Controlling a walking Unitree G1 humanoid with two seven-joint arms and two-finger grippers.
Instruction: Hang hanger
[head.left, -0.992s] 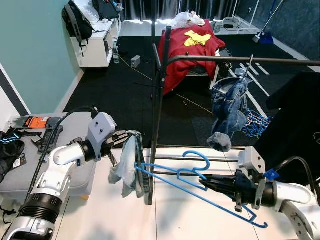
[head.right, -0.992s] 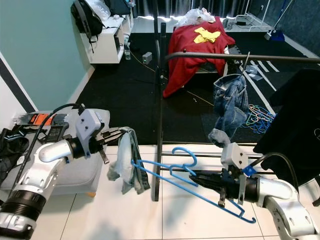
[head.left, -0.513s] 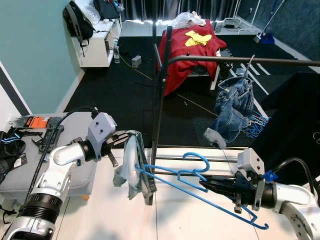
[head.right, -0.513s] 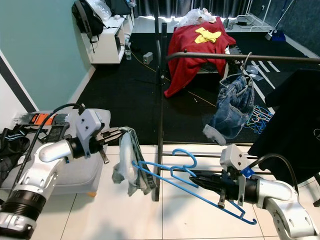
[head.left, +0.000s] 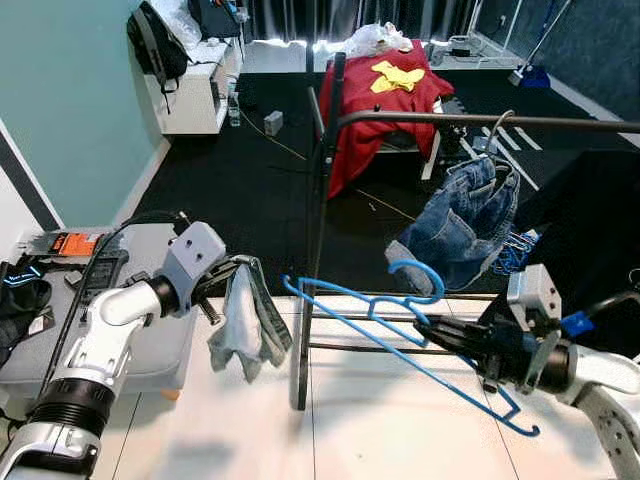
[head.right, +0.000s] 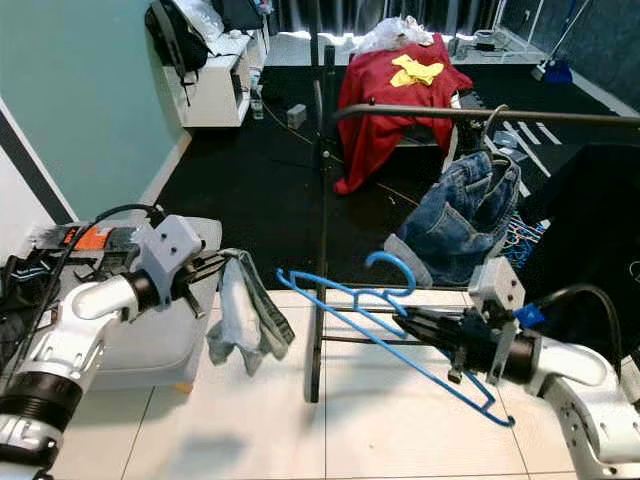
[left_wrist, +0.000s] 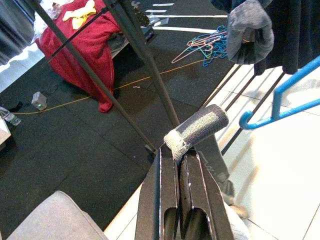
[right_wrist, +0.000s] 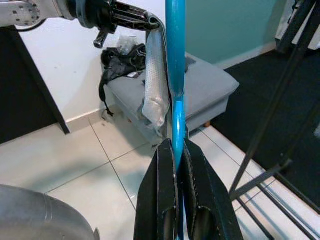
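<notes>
Right end effector (head.left: 440, 331) pinching blue hanger (head.left: 400, 330) beside rack (head.left: 318, 180); left end effector (head.left: 230, 272) clamped on grey cloth (head.left: 243, 325).

Floor: white tile (head.left: 400, 440) near the camera, black carpet (head.left: 240, 190) beyond.

Teal wall (head.left: 70, 90) on the left, with a white baseboard.

Grey ottoman (head.left: 150, 345) at lower left, on the tile. An orange-and-black device (head.left: 70, 243) lies at its far edge. Black bag (head.left: 15, 300) just beside it.

White shelf unit (head.left: 195, 85) against the wall at the back, a black backpack (head.left: 150, 40) on top.

Red garment (head.left: 375, 100) draped over furniture at centre back, a yellow cloth (head.left: 395, 75) on top of it.

Dark garment (head.left: 590, 230) hangs at the right.

A heap of coloured wire hangers (left_wrist: 202, 47) lies on the carpet. A small grey box (head.left: 272, 122) sits on the carpet too, an orange cord (left_wrist: 100, 92) running nearby.
</notes>
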